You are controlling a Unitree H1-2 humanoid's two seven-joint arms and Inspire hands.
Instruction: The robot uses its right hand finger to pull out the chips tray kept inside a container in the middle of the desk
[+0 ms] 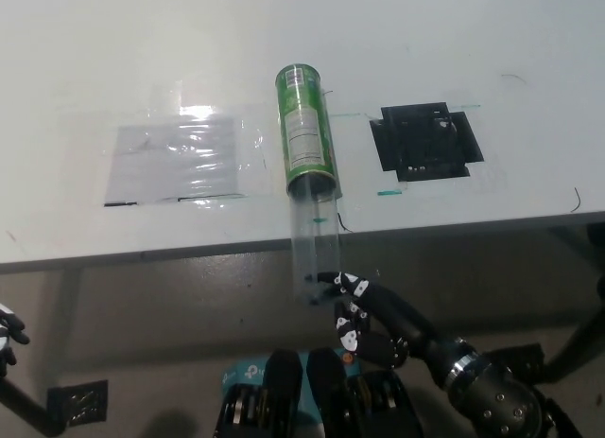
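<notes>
The clear tray [314, 244] is sticking out of the open end of the green can [305, 131], which is lying on its side in the middle of the white desk [113, 50]. The far part of the tray is lying on the desk, and its near end is hanging past the desk edge, in the air. The black right hand [364, 315] is sitting just below and a little to the right of this near end. One of its fingers [331, 280] is hooking into the end of the tray and touching it, while the other fingers are curling loosely below, so the hand is holding the tray by this one finger only. The can is lying beyond the hand, further up the desk, with its closed end pointing away. To the right of the can and above the hand, a black square patch [425, 140] is lying flat on the desk. To the left of the can, a clear plastic sheet [175, 159] is taped on the surface. The black left hand [8, 336] is resting far to the left, at the picture edge and below the desk; only a small part is showing, so I cannot tell its state.
</notes>
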